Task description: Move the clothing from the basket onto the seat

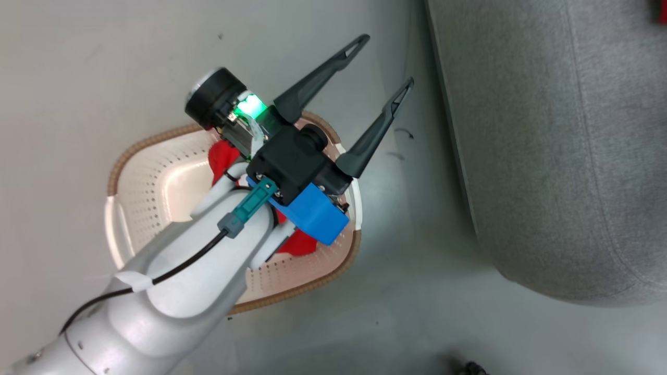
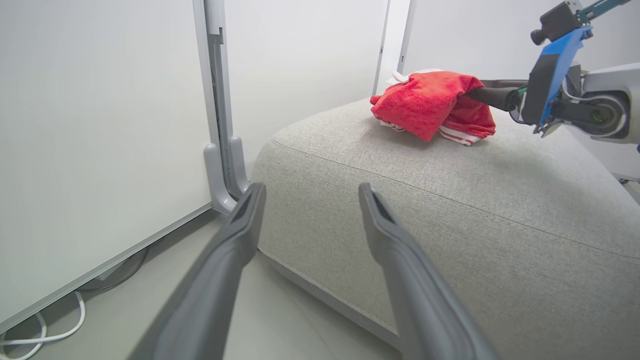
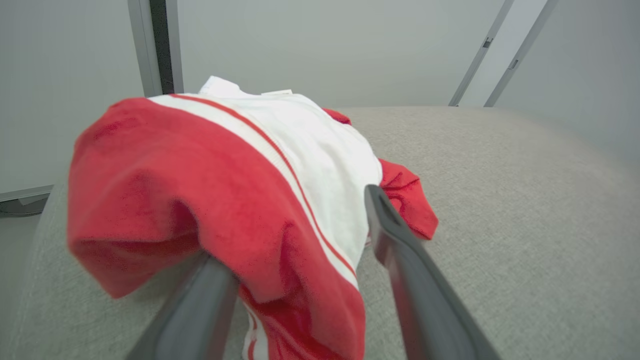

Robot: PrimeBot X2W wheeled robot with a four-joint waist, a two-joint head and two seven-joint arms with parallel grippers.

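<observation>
Lying bunched on seat [image 3: 500,200], clothing [image 3: 225,190], long axis toward right hand [image 3: 295,227].

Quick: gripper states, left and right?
Left gripper: open, holding nothing.
Right gripper: open, red-and-white garment draped over one finger, not clamped.

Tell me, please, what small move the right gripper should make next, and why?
Probably draw the right gripper straight back: its jaws stand open and the garment lies on the seat, yet fabric drapes over one finger.
</observation>
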